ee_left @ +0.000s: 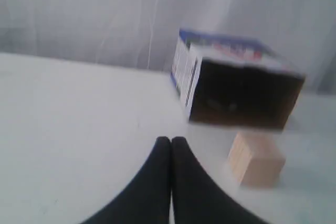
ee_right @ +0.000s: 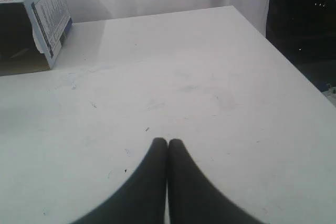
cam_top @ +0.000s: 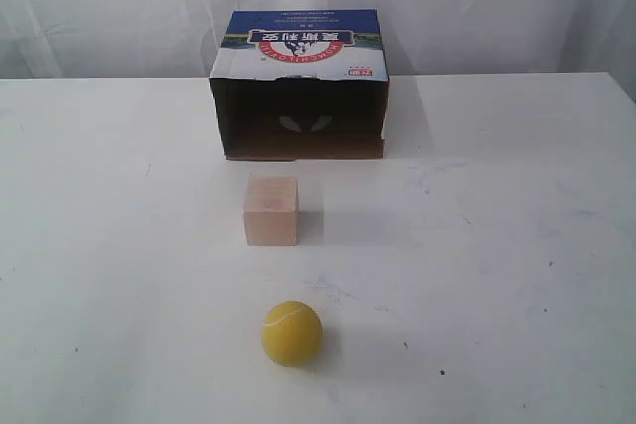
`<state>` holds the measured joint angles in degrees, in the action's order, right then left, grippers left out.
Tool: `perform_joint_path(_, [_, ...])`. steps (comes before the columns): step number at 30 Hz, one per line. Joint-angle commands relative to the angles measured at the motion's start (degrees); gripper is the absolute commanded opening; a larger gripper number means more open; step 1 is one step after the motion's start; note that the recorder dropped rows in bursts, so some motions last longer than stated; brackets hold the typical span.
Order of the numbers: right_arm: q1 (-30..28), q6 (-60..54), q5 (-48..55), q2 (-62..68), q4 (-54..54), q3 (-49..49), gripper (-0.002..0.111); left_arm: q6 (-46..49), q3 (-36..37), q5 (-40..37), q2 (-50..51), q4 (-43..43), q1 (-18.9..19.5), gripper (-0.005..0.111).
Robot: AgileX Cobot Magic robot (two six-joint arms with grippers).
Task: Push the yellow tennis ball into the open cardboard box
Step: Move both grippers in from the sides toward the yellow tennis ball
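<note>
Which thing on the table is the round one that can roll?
The yellow tennis ball, nearest the exterior camera. The wooden cube and the open cardboard box behind it have flat sides and corners.

The exterior camera looks down across the desk, squarely into the mouth of the open cardboard box. The left wrist camera sits low, nearer, facing that mouth obliquely past the left claw; both show the wooden cube. The right wrist camera, farther off, catches only the box's corner.
</note>
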<state>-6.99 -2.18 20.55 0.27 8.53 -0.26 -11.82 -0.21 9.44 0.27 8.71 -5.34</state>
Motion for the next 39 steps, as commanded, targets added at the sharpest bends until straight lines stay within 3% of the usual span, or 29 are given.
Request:
perform_joint_path(1, [-0.3, -0.6, -0.5, -0.3, -0.6, 0.3, 0.000, -6.3, 0.2, 9.7, 0.8, 4.6, 0.1, 0.000])
perform_joint_path(3, [-0.3, -0.6, -0.5, -0.3, -0.6, 0.3, 0.000, -4.6, -3.2, 9.3, 8.2, 3.2, 0.1, 0.000])
perform_joint_path(5, [-0.3, -0.6, -0.5, -0.3, -0.6, 0.3, 0.000, -4.6, -10.7, 8.9, 19.6, -8.7, 0.0, 0.000])
perform_joint_path(7, [-0.3, -0.6, -0.5, -0.3, -0.6, 0.3, 0.000, -5.8, -20.8, 6.8, 36.2, -28.2, 0.0, 0.000])
perform_joint_path(9, [-0.3, -1.7, -0.5, -0.3, -1.8, 0.3, 0.000, -11.1, -24.6, 8.8, 47.9, -34.1, 0.0, 0.000])
perform_joint_path(12, [-0.3, -1.9, -0.5, -0.3, -1.8, 0.3, 0.000, -20.0, -23.6, 19.2, 59.0, -35.3, 0.0, 0.000])
perform_joint_path(15, [-0.3, -6.4, -1.3, -0.3, -3.0, 0.3, 0.000, -33.8, -20.4, 29.3, 65.5, -47.6, 0.0, 0.000])
perform_joint_path(20, [-0.3, -5.2, -8.1, -0.3, 2.7, 0.3, 0.000, -47.3, -17.9, 35.3, 70.0, -65.0, 0.0, 0.000])
perform_joint_path(24, [-0.3, -2.8, -21.0, -0.3, 5.6, 0.3, 0.000, -49.9, -17.2, 39.1, 71.5, -65.8, 0.0, 0.000])
perform_joint_path(29, [-0.3, 20.6, -35.3, -0.3, 20.5, 0.3, 0.000, -53.1, -17.2, 42.9, 74.7, -70.8, 0.0, 0.000])
perform_joint_path(34, [-0.3, 36.0, -28.8, -0.3, 23.0, 0.3, 0.000, -48.4, -17.2, 44.6, 80.9, -70.1, -0.1, 0.000])
perform_joint_path(39, [-0.3, 38.3, -28.3, 4.9, 21.3, -0.4, 0.000, -43.3, -17.2, 50.8, 87.1, -68.9, -1.6, 0.000])
